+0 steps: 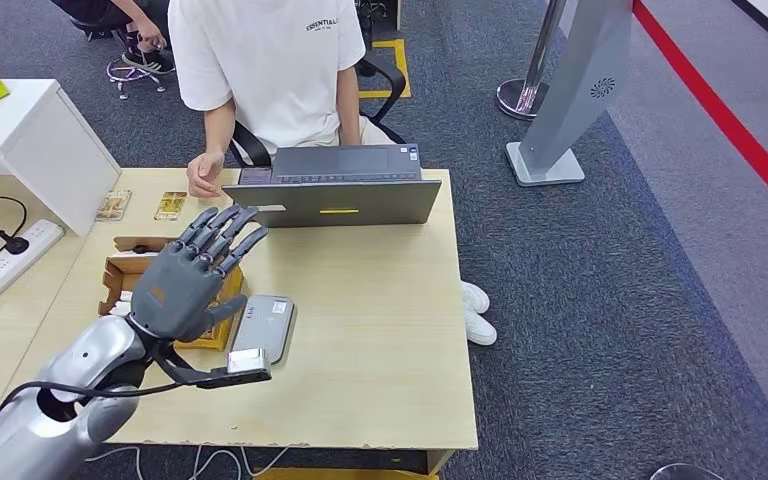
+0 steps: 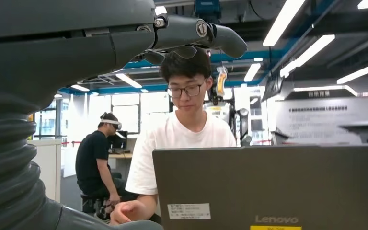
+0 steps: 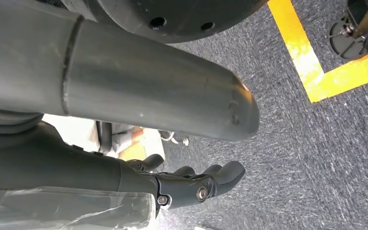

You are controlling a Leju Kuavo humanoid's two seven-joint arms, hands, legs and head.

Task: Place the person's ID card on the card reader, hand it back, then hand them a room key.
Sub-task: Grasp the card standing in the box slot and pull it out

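ID card, honestly couldn't tell where it was, maybe under the person's hand [image 1: 203,178] just past my fingertips. My left hand [image 1: 192,280] was empty, fingers [image 1: 222,228] spread, card reader [image 1: 263,326] back beside my palm. Reaching further, I figured I'd fumble the handover or bump the laptop [image 1: 332,190].

Count — one laptop [image 1: 332,186], one card reader [image 1: 263,326] just beside the left hand [image 1: 188,280], two cards [image 1: 113,205] beyond it, two people [image 1: 265,65].

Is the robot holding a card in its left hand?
No, the left hand hovers above the table with its fingers spread and nothing in them.
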